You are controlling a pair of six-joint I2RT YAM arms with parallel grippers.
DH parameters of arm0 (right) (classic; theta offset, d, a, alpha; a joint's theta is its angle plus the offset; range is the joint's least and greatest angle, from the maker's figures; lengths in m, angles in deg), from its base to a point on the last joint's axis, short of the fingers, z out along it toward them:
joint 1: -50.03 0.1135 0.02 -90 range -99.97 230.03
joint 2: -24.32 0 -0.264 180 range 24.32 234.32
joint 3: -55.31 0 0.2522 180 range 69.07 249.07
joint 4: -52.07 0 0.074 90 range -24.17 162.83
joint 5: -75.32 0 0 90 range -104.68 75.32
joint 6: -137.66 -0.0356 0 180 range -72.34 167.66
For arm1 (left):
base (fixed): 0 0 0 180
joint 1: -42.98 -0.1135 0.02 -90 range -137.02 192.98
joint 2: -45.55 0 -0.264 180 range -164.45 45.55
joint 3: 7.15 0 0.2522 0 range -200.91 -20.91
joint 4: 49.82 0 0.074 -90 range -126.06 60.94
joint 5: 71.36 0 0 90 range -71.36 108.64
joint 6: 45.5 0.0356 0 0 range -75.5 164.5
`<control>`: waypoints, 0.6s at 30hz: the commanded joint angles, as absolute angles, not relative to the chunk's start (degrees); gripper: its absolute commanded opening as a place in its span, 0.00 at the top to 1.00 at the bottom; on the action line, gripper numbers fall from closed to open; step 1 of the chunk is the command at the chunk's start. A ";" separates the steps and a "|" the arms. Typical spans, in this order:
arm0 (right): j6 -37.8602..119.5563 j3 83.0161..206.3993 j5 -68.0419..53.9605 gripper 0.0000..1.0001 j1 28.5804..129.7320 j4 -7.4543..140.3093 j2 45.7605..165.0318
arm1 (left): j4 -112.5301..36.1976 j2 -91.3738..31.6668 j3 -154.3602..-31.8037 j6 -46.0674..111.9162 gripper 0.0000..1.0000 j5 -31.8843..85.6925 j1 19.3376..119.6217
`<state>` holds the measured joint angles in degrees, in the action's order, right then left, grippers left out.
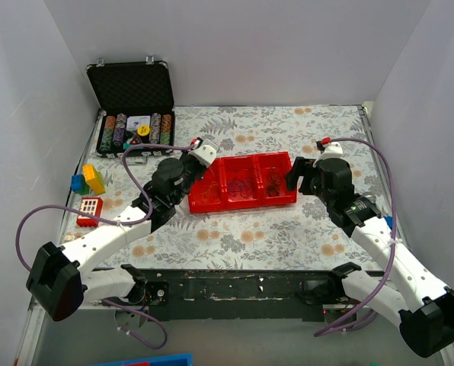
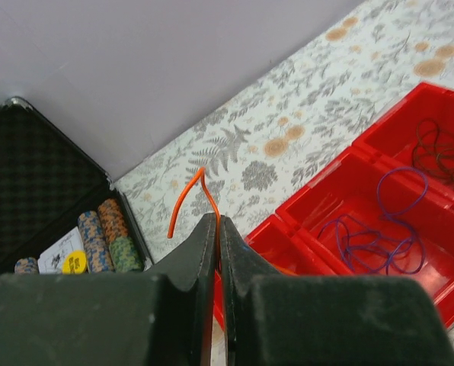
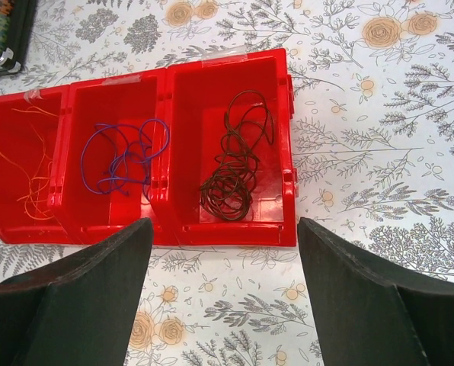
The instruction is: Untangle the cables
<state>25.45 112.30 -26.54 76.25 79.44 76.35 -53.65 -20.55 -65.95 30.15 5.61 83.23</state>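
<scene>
A red three-compartment tray (image 1: 212, 200) sits mid-table. In the right wrist view its left bin holds fine orange wires (image 3: 29, 179), the middle bin a blue-purple wire (image 3: 124, 156), and the right bin a dark brown coil (image 3: 234, 168). My left gripper (image 2: 217, 223) is shut on one orange wire (image 2: 187, 202), which arches up out of the fingertips above the tray's left end (image 2: 266, 232). From above, the left gripper (image 1: 202, 155) is at the tray's far left corner. My right gripper (image 3: 223, 223) is open and empty, just to the right of the tray's right bin, also seen from above (image 1: 297, 174).
An open black case of poker chips (image 1: 132, 126) stands at the back left. Coloured toy bricks (image 1: 88, 180) and a red-and-white block (image 1: 90, 207) lie at the left edge. White walls enclose the table on three sides.
</scene>
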 commanded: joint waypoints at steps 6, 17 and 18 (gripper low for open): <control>24.02 111.96 -26.72 0.15 75.78 79.28 74.41 | -44.07 -25.37 -64.42 30.18 1.00 1.84 82.97; 22.61 110.56 -26.02 0.15 75.78 80.68 71.78 | -31.15 -35.83 -72.50 25.70 0.99 7.73 82.88; 22.61 110.47 -26.02 0.15 75.78 80.69 71.60 | -29.84 -36.36 -73.55 25.78 0.93 8.61 82.88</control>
